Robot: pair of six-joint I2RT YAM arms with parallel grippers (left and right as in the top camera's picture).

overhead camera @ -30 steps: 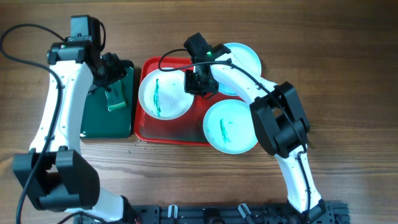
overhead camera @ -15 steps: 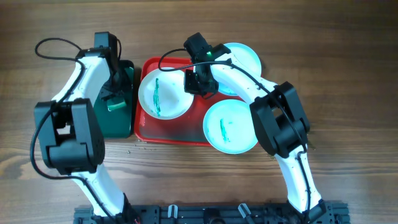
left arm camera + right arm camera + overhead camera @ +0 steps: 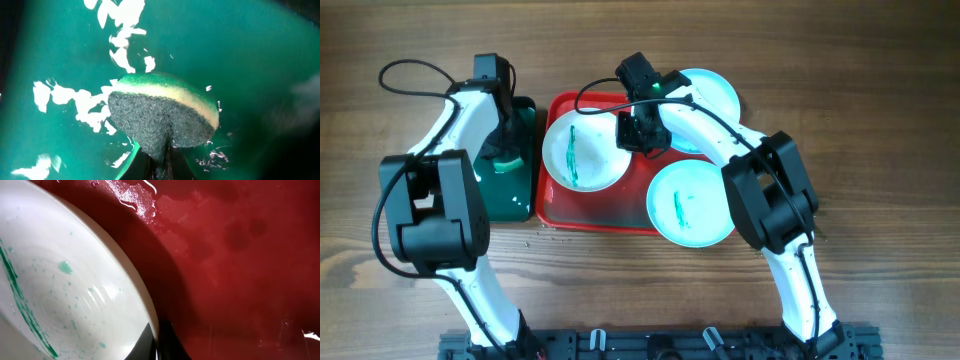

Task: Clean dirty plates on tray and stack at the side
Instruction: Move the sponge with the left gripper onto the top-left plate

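Note:
A white plate (image 3: 582, 152) with a teal smear lies on the left of the red tray (image 3: 620, 215). My right gripper (image 3: 636, 135) is shut on its right rim; the right wrist view shows the plate (image 3: 65, 290) pinched between the fingers (image 3: 145, 342) over the tray (image 3: 240, 255). One pale turquoise plate (image 3: 690, 203), also smeared, overhangs the tray's front right. Another (image 3: 713, 93) sits at the back right, partly under the right arm. My left gripper (image 3: 505, 150) is down over the dark green tray, shut on a green and yellow sponge (image 3: 165, 117).
The dark green tray (image 3: 495, 200) lies just left of the red tray, wet, with white glints of light. Bare wooden table (image 3: 880, 120) surrounds both trays. A black rail (image 3: 720, 345) runs along the front edge.
My left arm came down to the green tray, and its gripper closed on the sponge. The right gripper and the plates have not moved.

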